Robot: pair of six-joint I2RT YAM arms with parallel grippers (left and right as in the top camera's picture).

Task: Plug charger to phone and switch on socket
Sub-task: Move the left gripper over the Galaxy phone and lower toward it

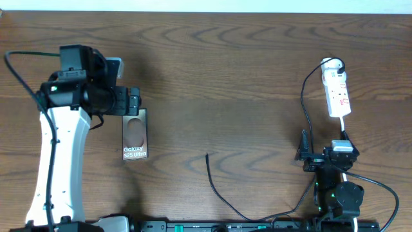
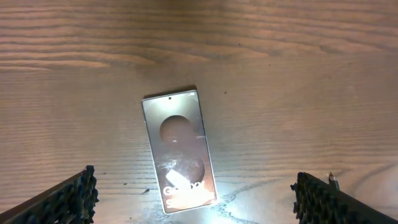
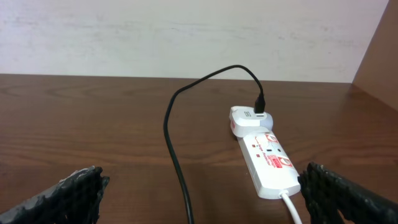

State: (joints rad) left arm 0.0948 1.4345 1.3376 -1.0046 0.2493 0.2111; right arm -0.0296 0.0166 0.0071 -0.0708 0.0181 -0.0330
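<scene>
Overhead, the table (image 1: 244,58) holds the socket (image 1: 337,90) at far right, ahead of the right gripper (image 3: 202,196), whose jaws are wide and empty. The phone (image 1: 135,134) lies at left, long axis running away from the robot, straight under the wide-open left gripper (image 2: 194,190). The charger (image 1: 207,156) tip rests loose between the arms, apart from the phone.
</scene>
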